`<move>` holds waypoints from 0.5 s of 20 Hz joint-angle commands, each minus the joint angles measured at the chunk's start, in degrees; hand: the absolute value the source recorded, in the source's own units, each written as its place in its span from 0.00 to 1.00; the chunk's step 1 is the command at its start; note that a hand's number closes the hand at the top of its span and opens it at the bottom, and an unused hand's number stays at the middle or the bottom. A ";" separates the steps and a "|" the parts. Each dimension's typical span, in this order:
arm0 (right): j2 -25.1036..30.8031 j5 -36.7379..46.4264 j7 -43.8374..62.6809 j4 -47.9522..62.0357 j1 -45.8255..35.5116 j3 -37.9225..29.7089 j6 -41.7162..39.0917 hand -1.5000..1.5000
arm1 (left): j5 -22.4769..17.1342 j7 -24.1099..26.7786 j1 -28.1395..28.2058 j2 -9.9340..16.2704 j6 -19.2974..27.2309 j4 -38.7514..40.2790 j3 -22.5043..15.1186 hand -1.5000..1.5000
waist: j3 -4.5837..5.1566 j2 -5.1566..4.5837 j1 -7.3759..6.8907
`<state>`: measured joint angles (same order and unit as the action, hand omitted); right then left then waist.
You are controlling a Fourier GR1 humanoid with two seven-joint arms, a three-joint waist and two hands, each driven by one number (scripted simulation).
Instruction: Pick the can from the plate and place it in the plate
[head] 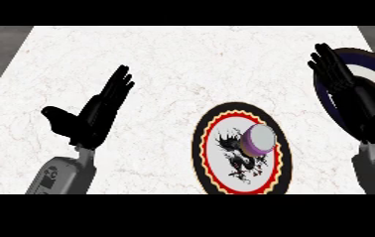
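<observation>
Nearest you, the can (258,141) stands upright on the red-rimmed plate (211,132), long axis vertical, silver top facing up. It lies down-left of your right hand (341,85), the closer one, fingers straight over the dark-rimmed plate (362,58). Your left hand (93,113) rests open, well apart.

Counter: my white marble countertop (183,72) with faint reddish veins fills the view.
Beyond it: I see dark grey floor (13,42) at the upper corners.
</observation>
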<state>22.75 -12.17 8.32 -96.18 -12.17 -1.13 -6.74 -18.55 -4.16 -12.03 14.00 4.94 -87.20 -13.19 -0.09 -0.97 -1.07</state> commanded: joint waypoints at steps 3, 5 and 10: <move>-1.25 -8.17 14.63 14.62 -1.64 6.07 -9.10 0.00 | 4.98 1.78 -4.65 4.99 -1.86 -1.70 -0.06 0.50 | 0.00 -0.49 -3.12; -3.70 -11.41 20.87 20.26 0.09 8.87 -11.15 0.00 | 7.38 4.01 -6.07 6.60 -3.06 -3.68 -1.17 0.50 | -0.17 -1.92 -6.54; 8.76 -1.00 23.47 21.30 -10.70 20.29 -30.14 0.00 | 8.93 4.47 -6.92 9.16 -5.67 -4.01 -2.10 0.50 | 0.12 -0.41 -7.34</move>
<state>26.93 -15.67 27.96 -78.24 -17.22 13.23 -26.54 -11.11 -0.55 -18.10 20.81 0.92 -90.32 -15.11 -0.04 -1.90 -7.31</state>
